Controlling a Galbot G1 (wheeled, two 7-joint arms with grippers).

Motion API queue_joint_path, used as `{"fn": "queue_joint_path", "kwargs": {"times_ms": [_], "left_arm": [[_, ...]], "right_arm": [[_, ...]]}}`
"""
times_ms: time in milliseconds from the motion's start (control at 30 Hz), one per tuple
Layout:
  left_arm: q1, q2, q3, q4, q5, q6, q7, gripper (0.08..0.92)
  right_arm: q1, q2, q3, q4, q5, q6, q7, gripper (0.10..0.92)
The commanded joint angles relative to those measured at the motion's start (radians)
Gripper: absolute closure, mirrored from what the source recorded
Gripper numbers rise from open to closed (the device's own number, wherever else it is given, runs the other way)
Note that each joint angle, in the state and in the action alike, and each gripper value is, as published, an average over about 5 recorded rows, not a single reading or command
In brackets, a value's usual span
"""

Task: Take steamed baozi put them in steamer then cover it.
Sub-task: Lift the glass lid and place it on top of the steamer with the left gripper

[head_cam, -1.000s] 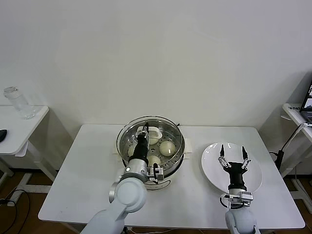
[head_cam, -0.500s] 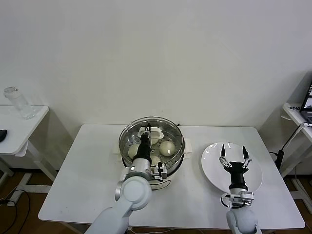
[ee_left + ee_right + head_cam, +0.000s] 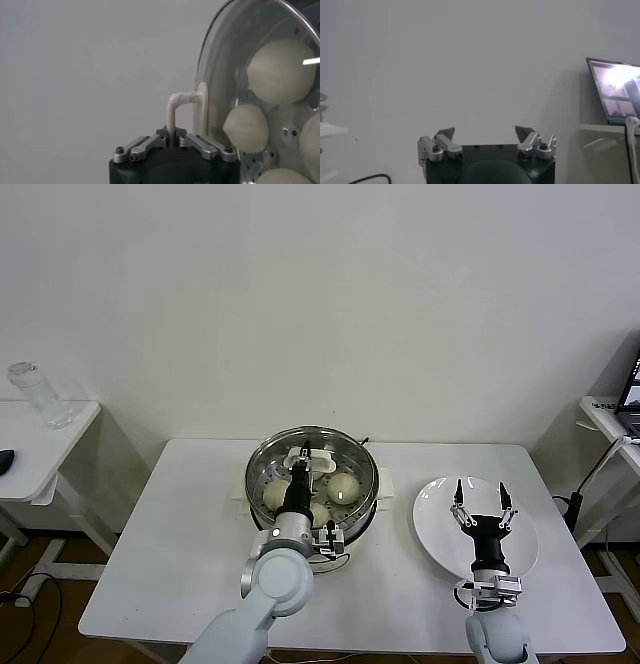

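The steamer stands at the middle of the white table, with several cream-white baozi on its perforated tray. The clear glass cover lies over the pot, about centred on its rim. My left gripper is shut on the cover's white handle. In the left wrist view the jaws pinch the thin handle, and the baozi show through the glass. My right gripper hangs open and empty over the white plate; its jaws stand wide apart.
The white plate on the right holds nothing. A side table at the far left carries a clear jar. Another table with a laptop stands at the far right. Bare tabletop lies left of the steamer.
My left gripper has carried the cover to the right, from off-centre on the pot's left side to about centred over it. The right arm has not moved.
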Motion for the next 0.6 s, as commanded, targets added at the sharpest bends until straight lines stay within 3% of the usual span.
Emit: {"fn": "queue_joint_path", "kwargs": {"times_ms": [33, 600], "left_arm": [[0.009, -0.001, 0.001, 0.008, 0.000, -0.001, -0.013, 0.802], [0.021, -0.005, 0.006, 0.003, 0.001, -0.014, -0.044, 0.805]], "right_arm": [[0.002, -0.001, 0.001, -0.001, -0.001, 0.001, -0.001, 0.203], [0.002, -0.001, 0.004, -0.001, -0.003, 0.004, -0.004, 0.203]]}}
